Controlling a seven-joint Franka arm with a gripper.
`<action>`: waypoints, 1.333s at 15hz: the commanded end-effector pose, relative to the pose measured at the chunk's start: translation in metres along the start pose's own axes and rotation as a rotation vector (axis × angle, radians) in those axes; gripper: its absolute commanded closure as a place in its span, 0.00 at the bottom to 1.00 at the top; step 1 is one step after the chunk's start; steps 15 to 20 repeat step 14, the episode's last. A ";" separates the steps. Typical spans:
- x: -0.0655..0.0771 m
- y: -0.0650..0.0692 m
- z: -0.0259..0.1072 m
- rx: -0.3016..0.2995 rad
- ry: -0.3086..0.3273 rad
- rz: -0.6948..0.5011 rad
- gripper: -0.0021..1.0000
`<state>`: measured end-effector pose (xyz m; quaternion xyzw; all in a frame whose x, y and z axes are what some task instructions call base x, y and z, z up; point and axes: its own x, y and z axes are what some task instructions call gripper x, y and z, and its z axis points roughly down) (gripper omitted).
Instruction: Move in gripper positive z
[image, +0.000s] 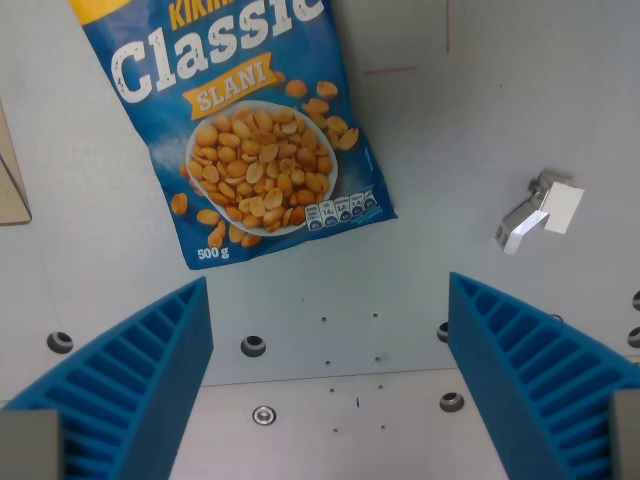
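My gripper (328, 300) is open and empty; its two blue ribbed fingers (140, 380) stand wide apart at the bottom of the wrist view, one at each side. A blue bag of salted peanuts (245, 120), printed "Classic Slani 500 g", lies flat on the grey table top at the upper left, above and beyond the left finger. The bag's top is cut off by the picture's edge. Nothing lies between the fingers.
A small white and grey metal clip (538, 210) lies at the wrist view's right. A brown object's edge (12, 185) shows at the far left. Bolts and holes (253, 346) dot the grey plate (400, 300) below. A thin red mark (390, 70) is at the top.
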<state>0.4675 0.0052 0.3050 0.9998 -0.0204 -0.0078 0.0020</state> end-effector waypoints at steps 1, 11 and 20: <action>0.000 0.000 0.003 0.000 0.005 0.000 0.00; 0.000 0.000 0.053 0.000 0.005 0.000 0.00; 0.000 0.000 0.068 0.000 0.005 0.000 0.00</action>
